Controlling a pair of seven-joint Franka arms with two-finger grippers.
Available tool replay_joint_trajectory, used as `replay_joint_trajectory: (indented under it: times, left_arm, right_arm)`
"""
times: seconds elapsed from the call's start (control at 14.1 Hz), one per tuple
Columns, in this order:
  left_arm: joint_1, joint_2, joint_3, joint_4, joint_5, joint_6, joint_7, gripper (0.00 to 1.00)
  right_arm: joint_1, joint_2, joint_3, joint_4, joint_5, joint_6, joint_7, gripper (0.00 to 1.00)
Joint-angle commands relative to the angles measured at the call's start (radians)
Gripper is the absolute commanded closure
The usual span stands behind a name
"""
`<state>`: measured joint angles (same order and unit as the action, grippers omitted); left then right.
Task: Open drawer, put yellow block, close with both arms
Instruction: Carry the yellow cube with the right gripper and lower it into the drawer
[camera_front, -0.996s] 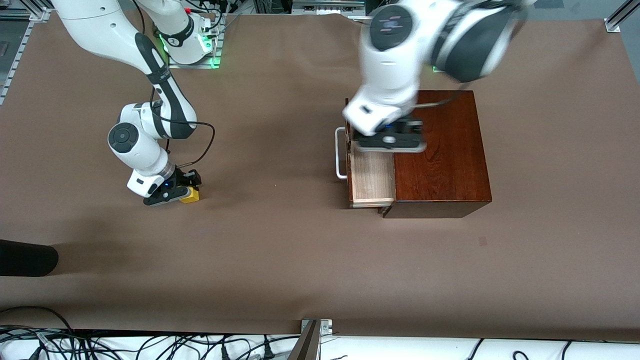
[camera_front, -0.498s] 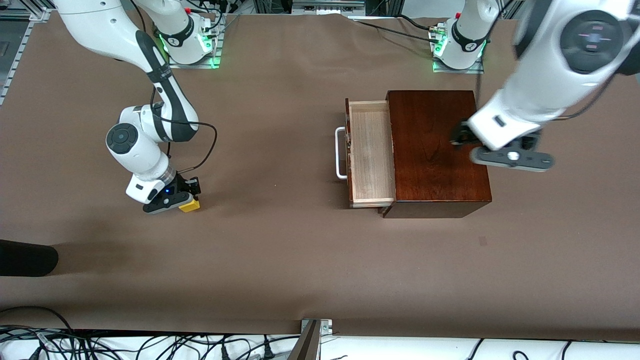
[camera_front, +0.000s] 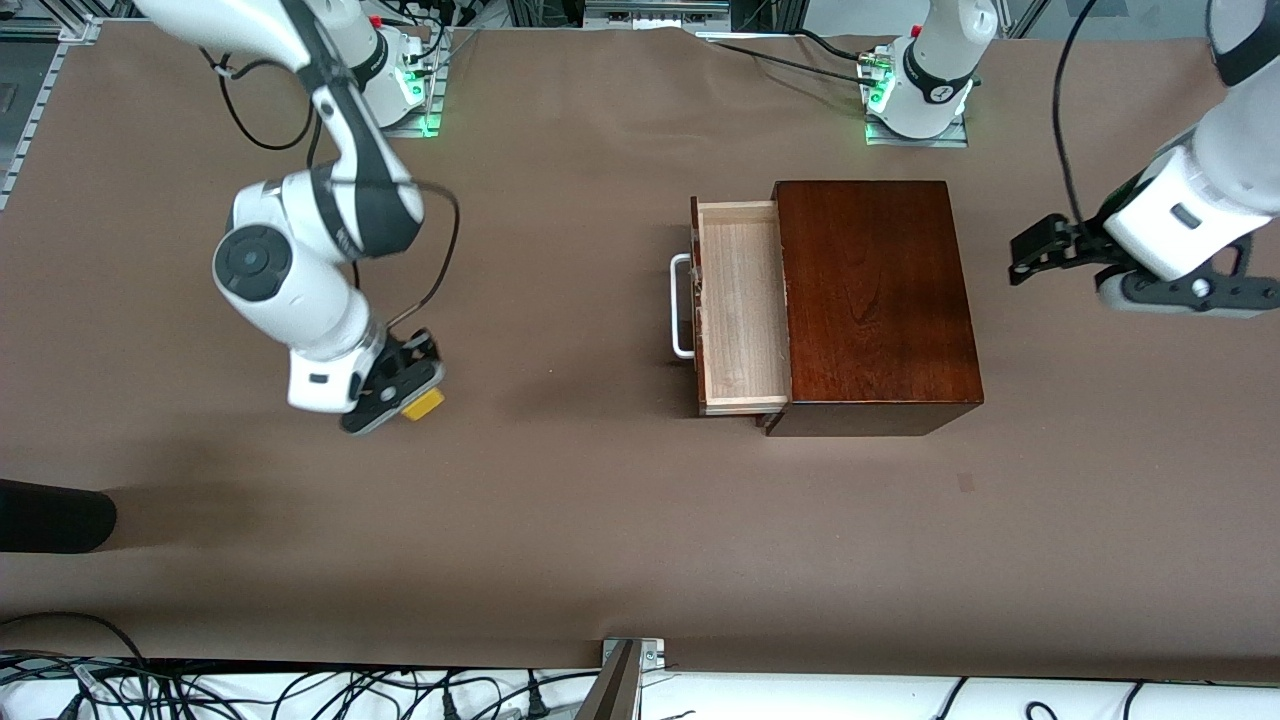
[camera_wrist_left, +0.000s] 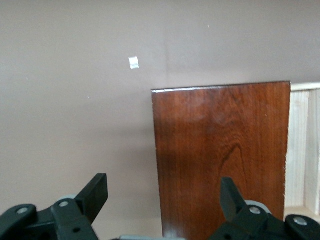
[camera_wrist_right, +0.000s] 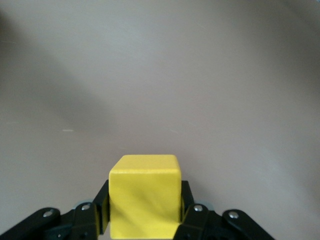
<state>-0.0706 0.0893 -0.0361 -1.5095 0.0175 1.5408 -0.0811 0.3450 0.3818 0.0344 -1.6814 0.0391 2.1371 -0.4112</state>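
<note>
Front view, counter: a plain brown counter (camera_front: 600, 500) fills the view, with a small darker mark (camera_front: 965, 482) nearer the camera than the box
Front view, room: both arm bases with green lights stand along the top edge; loose black cables (camera_front: 300, 690) lie on a white strip at the bottom edge; metal framing shows at the corners
Front view, drawer: the drawer (camera_front: 740, 300) is pulled out of the dark reddish-brown box (camera_front: 875, 300) toward the right arm's end, its pale wood inside bare, white handle (camera_front: 681, 305) on its front
Front view, right gripper: the right gripper (camera_front: 395, 385) is over bare counter toward the right arm's end, well apart from the drawer, holding the yellow block (camera_front: 423, 403)
Front view, left gripper: the left gripper (camera_front: 1120, 268) is over bare counter beside the box, at the left arm's end
Left wrist view: fingers (camera_wrist_left: 97, 190) spread wide with nothing between them; below lie the box top (camera_wrist_left: 222, 155) and a small pale mark (camera_wrist_left: 133, 62)
Right wrist view: fingers (camera_wrist_right: 186, 197) pinch the block (camera_wrist_right: 145, 195) on two sides above plain counter (camera_wrist_right: 160, 75)
</note>
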Motion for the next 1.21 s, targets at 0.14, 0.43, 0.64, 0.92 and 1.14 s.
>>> replay_joint_trajectory:
  times: [0.14,0.43,0.64,0.92,1.14]
  left_arm:
    - [0.003,-0.109,0.033,-0.172,-0.008,0.091,0.041,0.00]
    - [0.003,-0.102,0.031,-0.164,-0.008,0.094,0.043,0.00]
    - [0.003,-0.100,0.031,-0.164,-0.008,0.093,0.043,0.00]
    - [0.003,-0.102,0.031,-0.164,-0.010,0.093,0.043,0.00]
    - [0.003,-0.102,0.030,-0.164,-0.010,0.093,0.044,0.00]
  right_arm:
    - [0.171,0.006,0.099,0.150,-0.088,-0.115,-0.015,1.00]
    - [0.330,0.081,0.101,0.270,-0.093,-0.108,-0.027,1.00]
    - [0.460,0.166,0.098,0.371,-0.103,-0.111,-0.023,1.00]
    - [0.574,0.301,0.098,0.491,-0.232,-0.100,-0.026,1.00]
    - [0.595,0.361,0.099,0.525,-0.278,-0.051,-0.038,1.00]
